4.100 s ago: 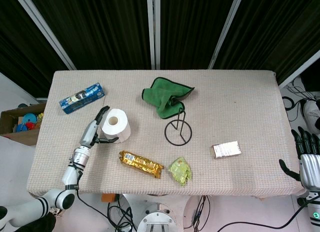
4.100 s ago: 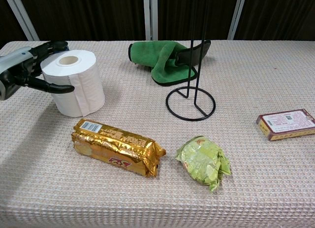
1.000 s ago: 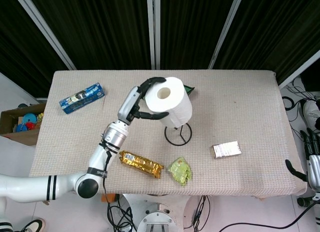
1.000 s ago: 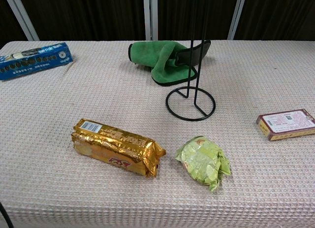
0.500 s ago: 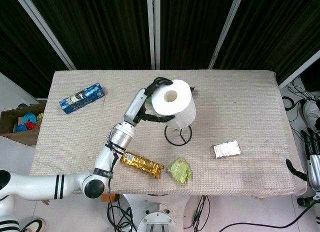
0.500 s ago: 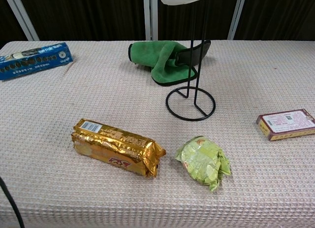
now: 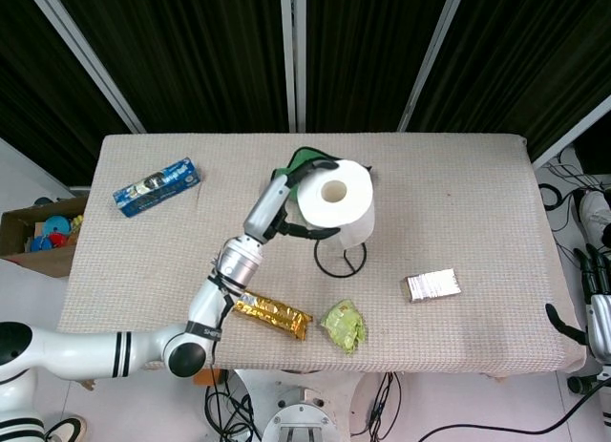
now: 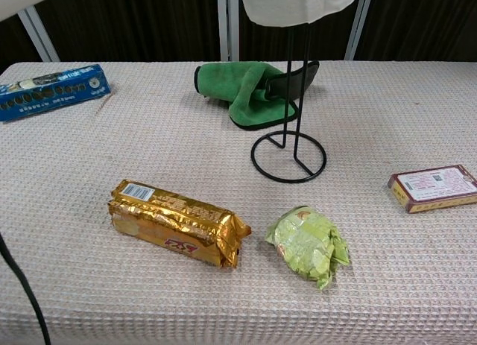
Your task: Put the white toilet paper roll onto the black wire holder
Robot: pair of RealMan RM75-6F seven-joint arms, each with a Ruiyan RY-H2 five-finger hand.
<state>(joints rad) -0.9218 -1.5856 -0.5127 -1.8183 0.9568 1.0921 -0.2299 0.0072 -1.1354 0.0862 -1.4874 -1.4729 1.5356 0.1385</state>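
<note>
Above the middle of the woven beige table (image 7: 458,194), the left hand (image 7: 286,199) grips the white toilet paper roll (image 7: 339,205) from its side, dark fingers wrapped around the soft cylinder, its cardboard core facing up toward the head camera. The roll hangs directly over the black wire holder (image 8: 293,140), two thin upright rods on a round wire ring base. From the chest view only the roll's lower edge appears at the top of the frame, with the rods running up to it; whether the rods are already inside the core cannot be told. Behind the holder lies a crumpled green microfibre cloth (image 8: 242,88) with dark trim. Toward the near edge sit a crinkled gold foil snack pack (image 8: 177,221) with a barcode label, its lettering too small to read, and a wrinkled light-green wrapper (image 8: 308,243). A flat maroon box (image 8: 434,186) lies near the right edge, a blue biscuit sleeve (image 8: 51,89) near the far left corner. The right hand (image 7: 597,304) hangs off the table's right end; its fingers are open.
</note>
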